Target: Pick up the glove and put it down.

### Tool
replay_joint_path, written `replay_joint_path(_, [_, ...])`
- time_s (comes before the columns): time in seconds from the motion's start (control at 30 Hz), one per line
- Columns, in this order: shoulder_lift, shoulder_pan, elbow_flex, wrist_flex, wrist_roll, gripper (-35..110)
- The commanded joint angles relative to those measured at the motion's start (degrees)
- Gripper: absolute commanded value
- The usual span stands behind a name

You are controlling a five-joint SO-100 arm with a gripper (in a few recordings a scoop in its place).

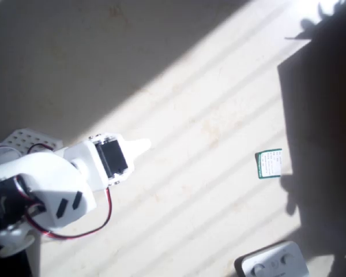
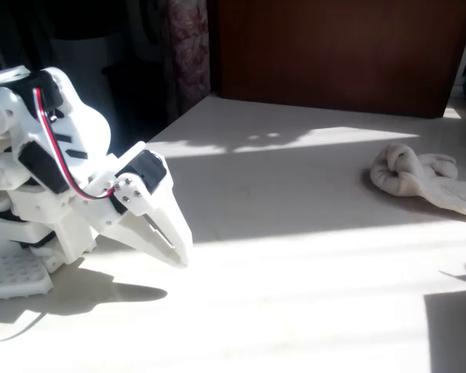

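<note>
Sunlight falls in broad slanted bands across the pale desk (image 2: 311,256), with a dark wooden panel (image 2: 342,50) standing behind its far edge in the fixed view. On that desk lies the glove (image 2: 419,177), a lumpy cream knitted bundle, knotted at one end and trailing flat toward the picture's right edge. It sits half in shade, just behind the sunlit strip, well apart from the claw (image 2: 179,245) and to its right in the fixed view, with bare desk between them.

The claw hangs low at the left, its white tips pointing down and to the right, close above the desk with its shadow beneath. The two fingers lie pressed together with no gap seen at the tips, so it is clenched on nothing. A red wire (image 2: 56,148) loops along the white arm (image 2: 58,167) behind it.

From above, the overhead view gives the claw (image 1: 143,145) as a single blunt white point aimed to the right, with the black servo block (image 1: 113,158) just behind it. That view brings in two things: a small green-and-white card (image 1: 269,163) lying flat far to the claw's right, at the edge of a large dark shadow, and a grey-white device with round buttons (image 1: 274,262) at the bottom edge, below the card.
</note>
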Motion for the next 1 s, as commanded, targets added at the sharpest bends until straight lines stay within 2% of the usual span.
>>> replay_joint_path(0.0, [0.5,0.4,-0.3,-0.6,0.5,0])
replay_joint_path(0.97, [0.5,0.4,-1.1,-0.8,1.1,0])
